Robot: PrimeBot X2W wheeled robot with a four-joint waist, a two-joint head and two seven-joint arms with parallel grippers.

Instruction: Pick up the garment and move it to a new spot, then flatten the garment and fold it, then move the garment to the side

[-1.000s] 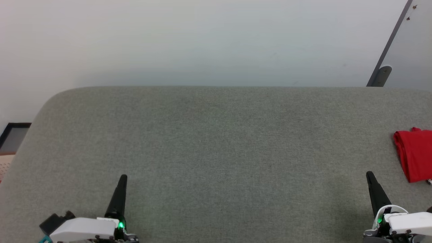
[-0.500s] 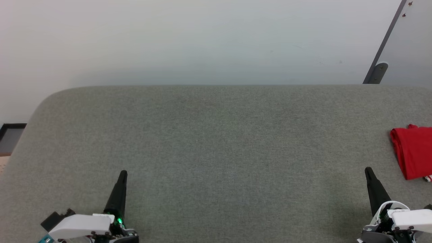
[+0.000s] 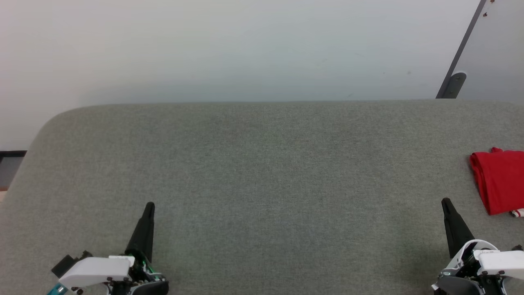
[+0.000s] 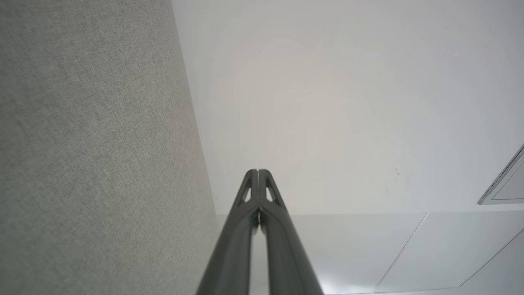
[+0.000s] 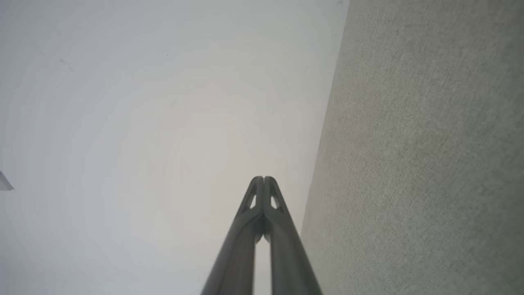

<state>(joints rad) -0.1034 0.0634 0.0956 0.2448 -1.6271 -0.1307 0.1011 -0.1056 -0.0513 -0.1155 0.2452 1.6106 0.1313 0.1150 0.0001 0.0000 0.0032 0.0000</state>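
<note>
The garment [image 3: 499,180] is a folded red bundle lying at the right edge of the head view on the grey fabric surface [image 3: 262,172], cut off by the frame; a bit of white-and-red striped trim shows at its lower corner. My right gripper [image 3: 444,202] is shut and empty, left of and nearer to me than the garment, apart from it. My left gripper [image 3: 150,205] is shut and empty at the lower left. In the left wrist view my left gripper [image 4: 258,172] has its tips pressed together; in the right wrist view my right gripper [image 5: 263,179] looks the same.
A pale wall [image 3: 245,49] rises behind the grey surface's far edge. A grey slanted bar [image 3: 458,65] leans at the upper right. The surface's rounded left corner [image 3: 53,123] drops off toward a dark frame on the floor.
The whole head view has shifted, so the camera has moved; garment and grippers sit slightly higher and further left in the picture. Both grippers stay shut.
</note>
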